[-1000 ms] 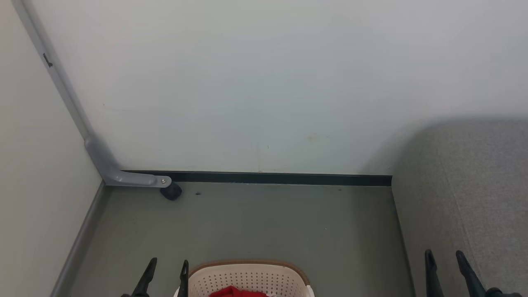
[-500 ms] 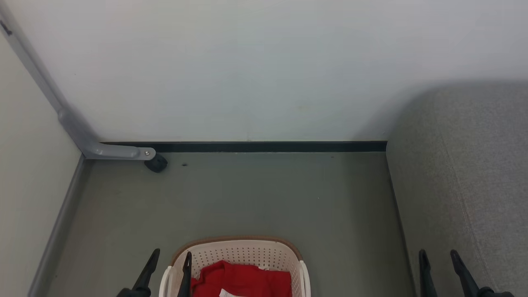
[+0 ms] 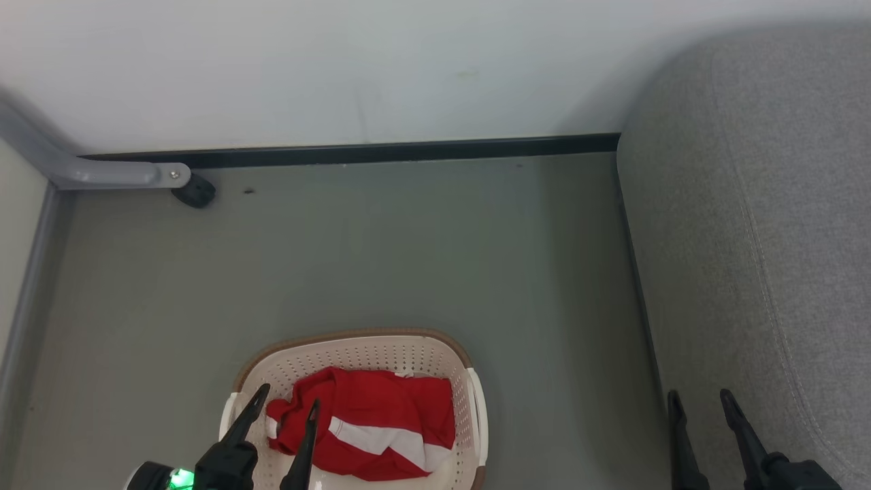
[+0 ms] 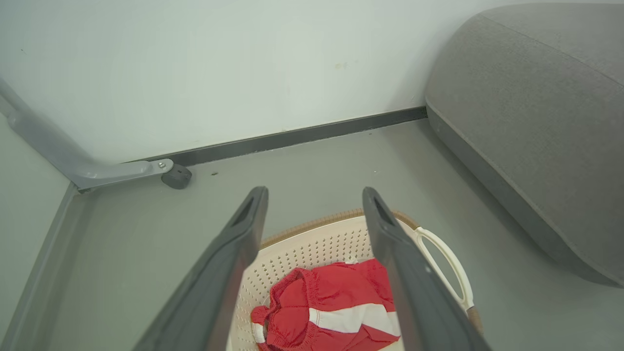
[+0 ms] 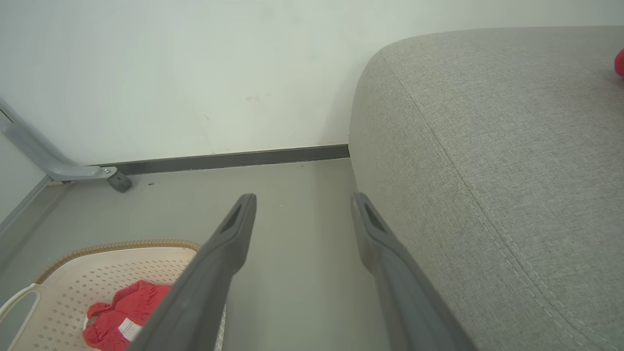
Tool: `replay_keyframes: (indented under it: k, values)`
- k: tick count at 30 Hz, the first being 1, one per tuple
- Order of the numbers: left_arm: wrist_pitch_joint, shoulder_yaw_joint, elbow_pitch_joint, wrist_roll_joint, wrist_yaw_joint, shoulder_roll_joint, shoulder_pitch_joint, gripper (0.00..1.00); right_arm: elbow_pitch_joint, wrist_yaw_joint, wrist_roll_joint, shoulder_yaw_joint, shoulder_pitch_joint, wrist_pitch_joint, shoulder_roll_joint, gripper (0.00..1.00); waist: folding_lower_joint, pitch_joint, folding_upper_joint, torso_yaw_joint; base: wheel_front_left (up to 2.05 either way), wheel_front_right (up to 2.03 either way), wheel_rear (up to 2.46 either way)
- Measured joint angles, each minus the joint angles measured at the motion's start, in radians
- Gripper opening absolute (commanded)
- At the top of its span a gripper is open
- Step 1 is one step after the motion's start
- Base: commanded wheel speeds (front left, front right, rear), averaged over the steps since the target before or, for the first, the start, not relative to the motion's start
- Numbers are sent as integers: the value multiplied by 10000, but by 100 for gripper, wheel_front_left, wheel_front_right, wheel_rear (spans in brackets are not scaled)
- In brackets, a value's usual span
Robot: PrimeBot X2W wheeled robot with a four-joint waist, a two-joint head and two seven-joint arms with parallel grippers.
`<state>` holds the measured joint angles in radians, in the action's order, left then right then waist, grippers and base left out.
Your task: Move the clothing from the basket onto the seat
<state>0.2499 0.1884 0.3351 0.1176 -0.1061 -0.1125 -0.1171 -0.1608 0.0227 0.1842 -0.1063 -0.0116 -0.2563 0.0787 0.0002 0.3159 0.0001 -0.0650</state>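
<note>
Red clothing (image 3: 381, 415) with a white stripe lies crumpled in the cream basket (image 3: 354, 338), which stands on the floor. My left gripper (image 3: 288, 396) hovers above the basket's left part, open and empty; in the left wrist view its fingers (image 4: 314, 191) frame the clothing (image 4: 336, 307) and the basket's rim (image 4: 317, 226). My right gripper (image 3: 699, 395) is open and empty beside the edge of the grey seat (image 3: 748, 204). The right wrist view has the right gripper (image 5: 303, 196) between basket (image 5: 122, 246) and seat (image 5: 487, 146). A small red patch (image 5: 620, 62) lies on the seat's far edge.
A pale wall with a black baseboard (image 3: 381, 151) closes the far side. A grey metal leg with a black caster (image 3: 195, 191) stands in the left corner. Grey-green floor (image 3: 422, 258) runs between the basket, the wall and the seat.
The head camera has tilted downward, so the wall slid up and far more of the basket and clothing came into view. Both grippers stay open at the bottom edge.
</note>
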Motion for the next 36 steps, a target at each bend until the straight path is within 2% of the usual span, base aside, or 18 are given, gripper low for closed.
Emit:
replay_keyframes:
  k: [6, 14, 24, 29, 36]
  values:
    - [-42, 502, 963, -437, -88, -508, -632, 100, 125, 130, -29, -115, 379, 0, -77, 100, 0, 848, 0, -427, 0, 0, 0]
    - [-738, 982, 2196, -874, -171, -1089, -1758, 100, 414, 224, -63, -130, 600, -2, -150, 100, 0, 2004, 0, -1064, 0, 0, 0]
    - [-1837, 1279, 3375, -876, -176, -1147, -3788, 100, 917, 322, -90, -336, 1057, -2, -255, 100, 0, 3527, 1, -1747, 0, 0, 0]
    - [-2709, 1411, 4567, -1158, -178, -1465, -4252, 100, 1001, 399, -90, -541, 1282, -2, -295, 100, 0, 4340, 1, -2078, 0, 0, 0]
    - [-3185, 1413, 5352, -1191, -184, -1760, -4932, 100, 1231, 431, -94, -694, 1372, -2, -322, 100, 0, 5049, 0, -2393, 0, 0, 0]
